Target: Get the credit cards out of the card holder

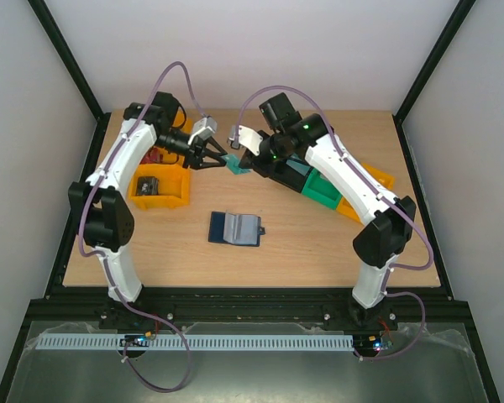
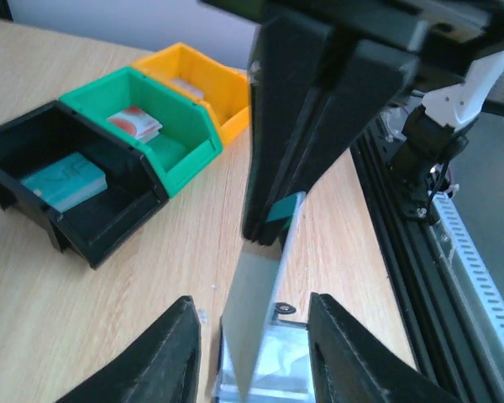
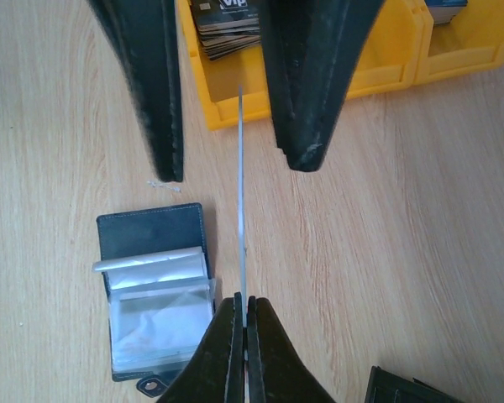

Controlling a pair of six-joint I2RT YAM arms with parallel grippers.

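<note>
My right gripper (image 3: 244,309) is clamped on one short edge of a card (image 2: 256,336), fingers pressed flat together with only the card between them. I hold it up off the table (image 3: 403,235), edge-on to my right wrist camera, so there it shows as a thin pale line. Its far end reaches between the fingers of my left gripper (image 2: 252,300). Those fingers stand apart, one on each side of the card, with a gap on both sides and no contact that I can see. From above, the two grippers meet nose to nose over the back middle of the table, with the teal card between them.

The holder (image 3: 147,231) lies open flat on the table below the held card and a little to one side, well apart from both grippers. Its navy cover faces down, its clear sleeves face up and its small tab sticks out at one edge.

A yellow bin (image 3: 227,101) behind my left fingers holds a stack of dark cards, and the top one carries white letters (they look like "VIP"). In my left wrist view a black bin (image 2: 34,143) holds a teal item with faint print I cannot read, and the green bin (image 2: 185,109) beside it holds a red-and-white one, too blurred to read.
</note>
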